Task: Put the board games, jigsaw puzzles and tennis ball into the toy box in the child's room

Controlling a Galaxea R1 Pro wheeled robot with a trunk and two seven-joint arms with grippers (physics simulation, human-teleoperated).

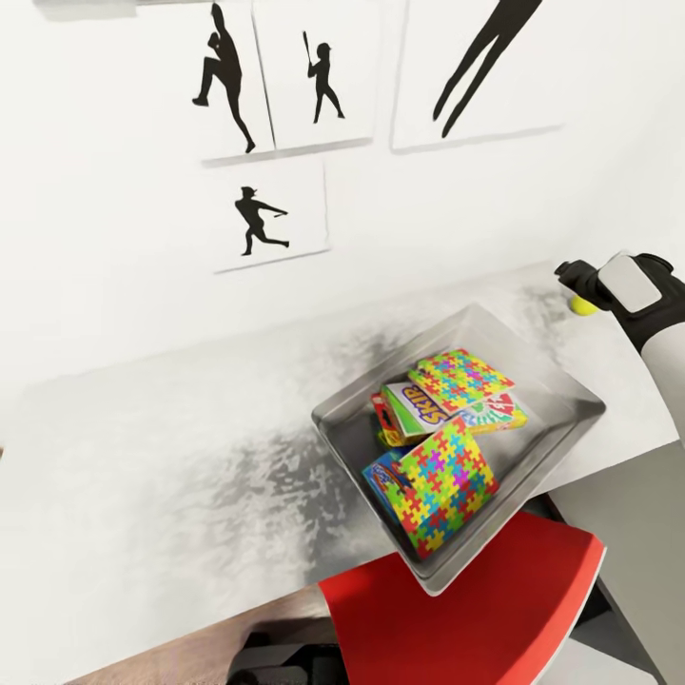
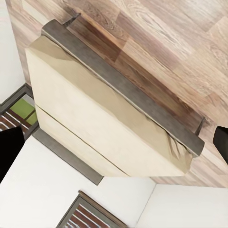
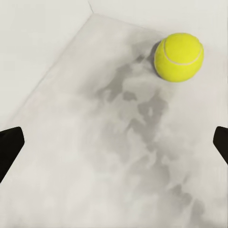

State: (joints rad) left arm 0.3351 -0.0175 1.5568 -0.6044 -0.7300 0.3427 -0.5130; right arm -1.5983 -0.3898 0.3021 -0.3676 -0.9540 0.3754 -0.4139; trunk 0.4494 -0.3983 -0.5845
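Tennis ball (image 3: 179,57) rests on mottled grey table (image 3: 95,156), right claw (image 3: 114,142) spread wide, empty.

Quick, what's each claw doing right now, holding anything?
Left claw: open, empty, facing the bed.
Right claw: open, empty, tennis ball lies ahead on the table.

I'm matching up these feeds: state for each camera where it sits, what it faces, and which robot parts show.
Head: from the robot's head, down onto the table, toy box, right gripper.
Left wrist: on the left arm, facing the bed; dark fingertips at the edges.
Right wrist: on the right arm, facing the tennis ball; fingertips spread.
Head and right wrist share the ball.
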